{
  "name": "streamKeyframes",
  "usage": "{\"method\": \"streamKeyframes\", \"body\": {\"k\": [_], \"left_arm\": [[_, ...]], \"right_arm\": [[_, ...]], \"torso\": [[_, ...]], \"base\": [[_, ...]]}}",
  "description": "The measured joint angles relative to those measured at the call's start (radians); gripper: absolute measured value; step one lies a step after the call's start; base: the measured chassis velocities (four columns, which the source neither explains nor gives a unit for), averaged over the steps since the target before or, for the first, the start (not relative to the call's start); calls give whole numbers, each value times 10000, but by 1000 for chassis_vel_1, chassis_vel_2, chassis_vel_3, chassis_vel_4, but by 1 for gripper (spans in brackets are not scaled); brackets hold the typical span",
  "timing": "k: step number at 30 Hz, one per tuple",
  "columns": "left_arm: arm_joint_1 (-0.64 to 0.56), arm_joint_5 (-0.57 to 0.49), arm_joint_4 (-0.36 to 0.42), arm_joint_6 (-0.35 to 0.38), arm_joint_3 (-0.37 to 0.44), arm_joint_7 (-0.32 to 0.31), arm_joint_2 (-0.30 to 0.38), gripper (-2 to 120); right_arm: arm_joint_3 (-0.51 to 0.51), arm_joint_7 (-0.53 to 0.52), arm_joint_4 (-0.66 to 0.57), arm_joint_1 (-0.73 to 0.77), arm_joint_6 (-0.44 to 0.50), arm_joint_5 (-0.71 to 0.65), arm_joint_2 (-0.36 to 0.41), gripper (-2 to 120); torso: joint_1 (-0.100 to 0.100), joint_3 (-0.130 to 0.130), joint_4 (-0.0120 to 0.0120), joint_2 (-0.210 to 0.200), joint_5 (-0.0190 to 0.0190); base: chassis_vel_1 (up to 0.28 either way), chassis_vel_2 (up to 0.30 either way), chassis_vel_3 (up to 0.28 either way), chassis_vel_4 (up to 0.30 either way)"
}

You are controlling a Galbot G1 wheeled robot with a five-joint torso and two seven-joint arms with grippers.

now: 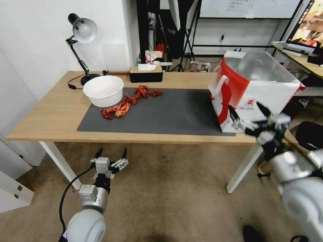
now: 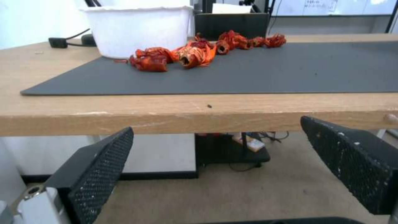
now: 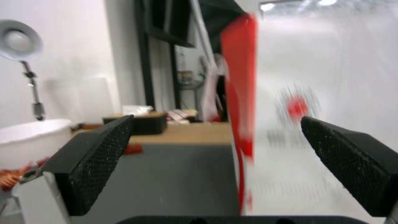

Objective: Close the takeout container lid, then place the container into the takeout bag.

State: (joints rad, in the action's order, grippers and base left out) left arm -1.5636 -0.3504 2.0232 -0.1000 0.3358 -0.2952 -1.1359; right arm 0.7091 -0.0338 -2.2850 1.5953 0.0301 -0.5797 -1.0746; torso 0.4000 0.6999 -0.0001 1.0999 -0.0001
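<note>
The takeout bag [image 1: 259, 90] stands at the right end of the table, white with red panels, a white handle and a silver lining, its top open. My right gripper [image 1: 250, 116] is open just in front of the bag's near side, level with the small red logo; in the right wrist view its fingers [image 3: 99, 155] frame the bag's [image 3: 331, 93] red corner. My left gripper [image 1: 111, 157] is open with nothing in it, low in front of the table's front edge [image 2: 199, 118]. The takeout container stands on the left of the table.
A dark mat [image 1: 168, 112] covers the middle of the wooden table [image 1: 50, 114]. On its left stand the round white takeout container and a row of red crayfish [image 1: 129, 101]. A desk lamp [image 1: 82, 30] and a black tissue box [image 1: 145, 74] sit at the back.
</note>
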Motion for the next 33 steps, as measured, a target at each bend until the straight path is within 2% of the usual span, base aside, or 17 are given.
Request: {"method": "streamKeyframes", "body": {"k": [1, 2, 3, 4, 7, 15, 33], "left_arm": [[-43, -146, -40, -128, -25, 28, -4, 100], [-57, -180, -50, -140, -35, 52, -5, 100], [-65, -238, -120, -270, -65, 163, -8, 100], [-65, -238, -120, -270, -65, 163, -8, 100], [-101, -325, -240, -631, -48, 640, -31, 100], [-232, -270, -457, -1229, -12, 1070, -121, 100], [-307, -93, -513, -1298, 21, 1080, -118, 100]], "right_arm": [[-326, 21, 327, 805, 902, 808, -1025, 100], [-392, 24, 397, 963, 1065, 981, -1232, 100], [-591, 25, 620, 1317, 1516, 1490, -1777, 100], [-591, 25, 620, 1317, 1516, 1490, -1777, 100], [-852, 16, 1078, 1580, 2027, 2222, -2391, 100], [-1146, -1, 1596, 1507, 2396, 2629, -2731, 100], [-1209, 90, 1729, 1399, 2371, 2550, -2671, 100]], "torso": [[0, 0, 0, 0, -2], [0, 0, -2, 0, 0], [-1, 0, -2, 0, -1], [-1, 0, -2, 0, -1], [0, 0, 1, 0, -1], [-1, 1, 2, 1, 1], [0, 1, 1, 0, 1]], "base": [[0, 0, 0, 0], [0, 0, 0, 0], [0, 0, 0, 0], [0, 0, 0, 0], [0, 0, 0, 0], [0, 0, 0, 0], [0, 0, 0, 0]]}}
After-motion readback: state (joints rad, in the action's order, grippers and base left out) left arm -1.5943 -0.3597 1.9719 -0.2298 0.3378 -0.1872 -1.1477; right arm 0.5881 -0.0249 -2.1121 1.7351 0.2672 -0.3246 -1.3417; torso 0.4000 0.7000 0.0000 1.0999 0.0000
